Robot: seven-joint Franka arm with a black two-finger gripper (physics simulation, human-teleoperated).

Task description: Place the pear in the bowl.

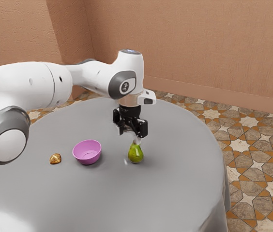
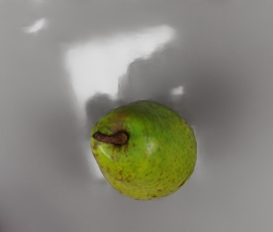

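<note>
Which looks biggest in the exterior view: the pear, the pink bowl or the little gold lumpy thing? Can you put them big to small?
1. Pink bowl, the widest
2. Pear, narrower than the bowl
3. Gold lumpy thing, clearly the smallest

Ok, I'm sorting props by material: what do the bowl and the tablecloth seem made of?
The bowl looks like smooth pink plastic, judging by its even colour and thin rim, though glazed ceramic is possible. The tablecloth seems grey satiny fabric, given its draped edge and soft sheen.
</note>
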